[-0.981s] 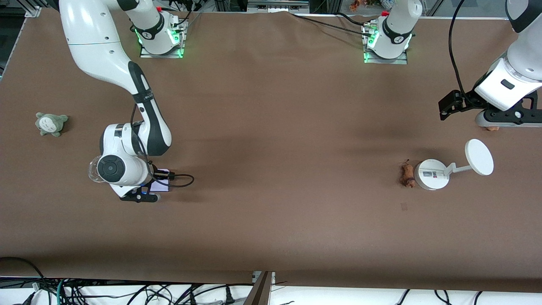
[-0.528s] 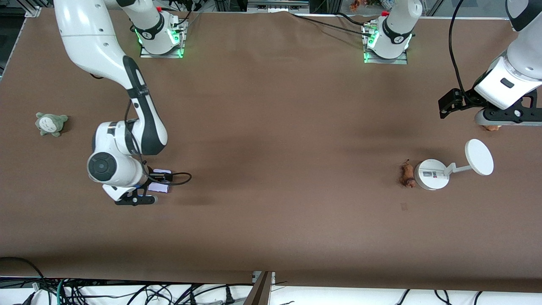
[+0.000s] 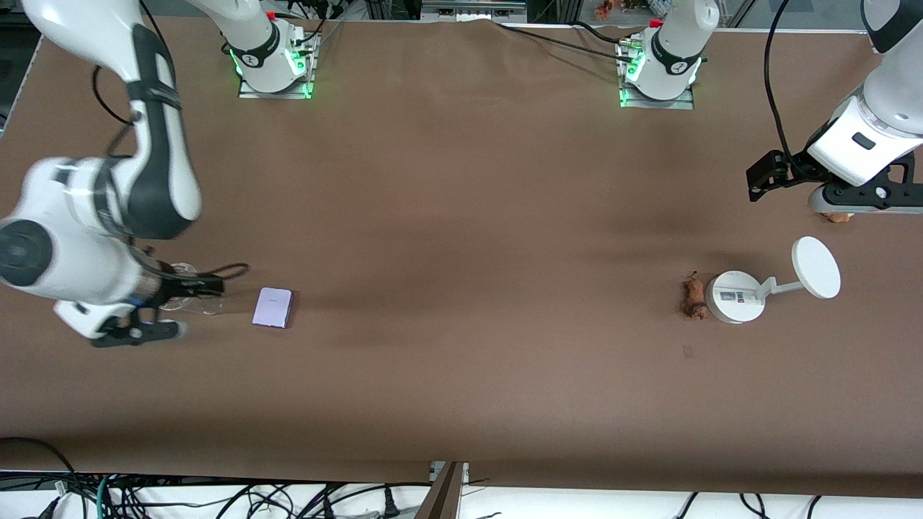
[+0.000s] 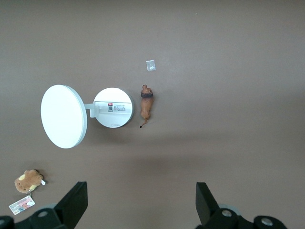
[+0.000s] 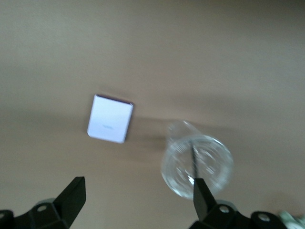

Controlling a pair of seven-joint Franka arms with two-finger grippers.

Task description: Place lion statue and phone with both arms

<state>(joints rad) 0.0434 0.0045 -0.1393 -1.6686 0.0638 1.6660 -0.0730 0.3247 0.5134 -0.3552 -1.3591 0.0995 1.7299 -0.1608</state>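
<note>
The phone [image 3: 272,308], a pale lavender slab, lies flat on the brown table toward the right arm's end; it also shows in the right wrist view [image 5: 110,118]. My right gripper [image 3: 137,333] [image 5: 137,198] is open and empty, up over the table beside the phone. The lion statue [image 3: 694,299], small and orange-brown, lies on the table touching or nearly touching the white stand's round base [image 3: 734,296]; it shows in the left wrist view [image 4: 146,102]. My left gripper [image 3: 862,198] is open and empty, high over the table at the left arm's end [image 4: 141,200].
A clear glass cup [image 5: 197,159] stands beside the phone, under the right wrist [image 3: 205,305]. The stand's white disc [image 4: 63,116] sticks out from its base. A small brown plush with a tag [image 4: 27,181] lies below the left gripper. A corner of the grey-green plush [image 5: 293,217] shows.
My right arm has swung away from the phone toward the right arm's end of the table, uncovering the phone, which stays on the table. The left arm has barely moved.
</note>
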